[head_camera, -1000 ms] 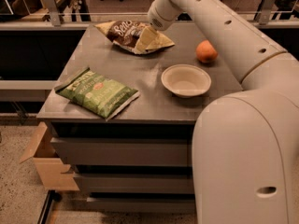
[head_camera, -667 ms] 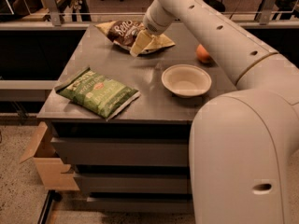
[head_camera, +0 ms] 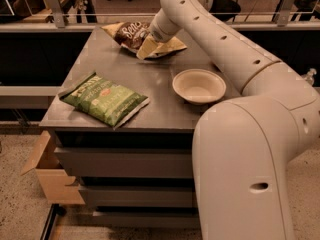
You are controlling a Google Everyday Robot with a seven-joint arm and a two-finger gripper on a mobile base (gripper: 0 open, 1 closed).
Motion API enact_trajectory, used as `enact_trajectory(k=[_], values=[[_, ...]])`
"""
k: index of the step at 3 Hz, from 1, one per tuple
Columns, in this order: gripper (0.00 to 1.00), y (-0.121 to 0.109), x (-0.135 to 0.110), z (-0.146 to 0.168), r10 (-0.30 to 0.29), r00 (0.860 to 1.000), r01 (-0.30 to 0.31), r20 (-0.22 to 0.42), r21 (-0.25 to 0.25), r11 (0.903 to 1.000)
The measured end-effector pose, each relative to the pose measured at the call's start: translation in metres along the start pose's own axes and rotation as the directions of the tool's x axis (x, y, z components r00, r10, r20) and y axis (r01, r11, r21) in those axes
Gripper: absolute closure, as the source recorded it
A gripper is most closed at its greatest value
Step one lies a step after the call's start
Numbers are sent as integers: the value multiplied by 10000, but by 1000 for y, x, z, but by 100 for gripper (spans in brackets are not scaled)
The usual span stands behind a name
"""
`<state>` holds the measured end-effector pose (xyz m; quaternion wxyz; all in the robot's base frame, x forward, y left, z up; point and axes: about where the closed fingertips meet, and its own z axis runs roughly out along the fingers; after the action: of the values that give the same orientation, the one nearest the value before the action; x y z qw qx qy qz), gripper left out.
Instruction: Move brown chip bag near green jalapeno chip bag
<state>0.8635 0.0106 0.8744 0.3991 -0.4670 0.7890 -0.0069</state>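
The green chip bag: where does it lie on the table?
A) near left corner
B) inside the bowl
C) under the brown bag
A: the green jalapeno chip bag lies at the table's near left corner, clear of the bowl; the gripper is at the brown chip bag, far end.

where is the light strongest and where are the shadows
Camera view: warm light falls brightest on the arm and bowl; the table's front face below the green jalapeno chip bag is shadowed; the end effector sits at the brown chip bag on the far side.
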Motion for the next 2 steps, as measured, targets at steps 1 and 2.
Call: enact_trajectory(k=[1, 2], values=[[42, -4, 5, 14, 378, 9993, -379, 73, 79, 9993], [65, -7, -3, 9, 344, 9986, -352, 407, 191, 9992]])
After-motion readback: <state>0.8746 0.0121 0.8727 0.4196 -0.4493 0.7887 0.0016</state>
